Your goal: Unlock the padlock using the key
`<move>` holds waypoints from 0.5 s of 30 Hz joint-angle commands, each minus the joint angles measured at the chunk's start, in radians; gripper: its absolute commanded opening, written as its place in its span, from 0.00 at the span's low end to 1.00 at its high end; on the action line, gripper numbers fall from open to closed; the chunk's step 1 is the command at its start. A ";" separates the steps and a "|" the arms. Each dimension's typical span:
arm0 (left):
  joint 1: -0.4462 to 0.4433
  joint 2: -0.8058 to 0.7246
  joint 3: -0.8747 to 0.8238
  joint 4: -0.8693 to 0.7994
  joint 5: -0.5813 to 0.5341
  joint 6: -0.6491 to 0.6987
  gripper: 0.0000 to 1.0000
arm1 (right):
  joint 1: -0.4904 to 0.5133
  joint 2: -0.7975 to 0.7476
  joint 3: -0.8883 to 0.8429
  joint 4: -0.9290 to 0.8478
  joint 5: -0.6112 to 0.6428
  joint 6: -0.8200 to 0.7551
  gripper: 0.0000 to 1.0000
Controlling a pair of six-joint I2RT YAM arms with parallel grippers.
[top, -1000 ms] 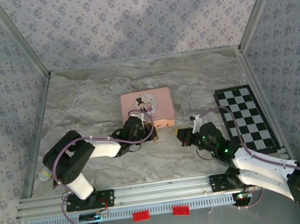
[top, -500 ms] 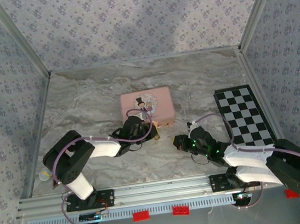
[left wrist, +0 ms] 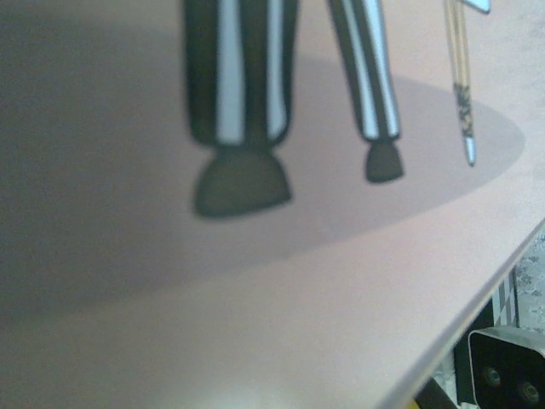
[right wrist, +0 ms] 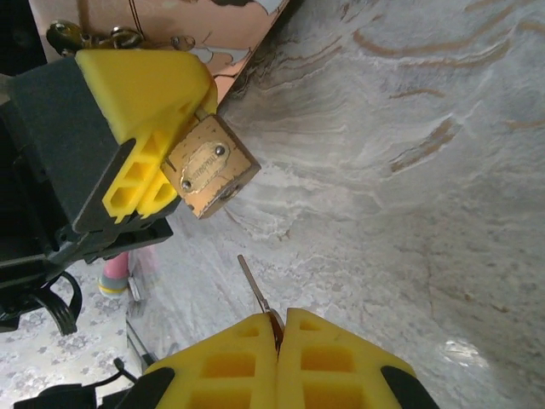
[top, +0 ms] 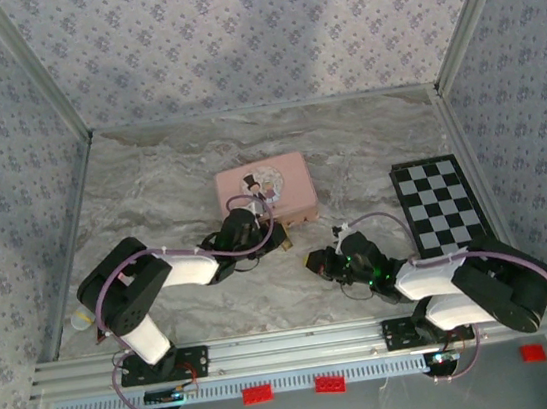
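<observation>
Padlock [right wrist: 209, 166] is pinched in the left gripper [top: 277, 248], sticking out from under its yellow pad [right wrist: 140, 98], right by the near edge of the pink box [top: 266, 187]. Right gripper [right wrist: 278, 328] is clamped tight on the key [right wrist: 254, 285] (only the thin blade pokes out). The tip points to about 11 o'clock, at the lock, with a small gap between them. Checkerboard [top: 443, 207] sits off at 3 o'clock on the marble table [top: 151, 190]

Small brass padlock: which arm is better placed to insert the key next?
Right. The right gripper is shut on the thin dark metal key, its blade aimed at the small brass padlock clamped in the left gripper.
</observation>
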 commanded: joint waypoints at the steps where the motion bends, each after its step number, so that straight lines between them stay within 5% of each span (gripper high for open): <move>1: 0.022 -0.005 0.028 0.071 0.038 -0.102 0.04 | -0.013 0.035 0.010 0.065 -0.042 0.017 0.00; 15: 0.053 0.014 -0.004 0.153 0.081 -0.163 0.01 | -0.066 0.222 -0.012 0.357 -0.118 0.057 0.00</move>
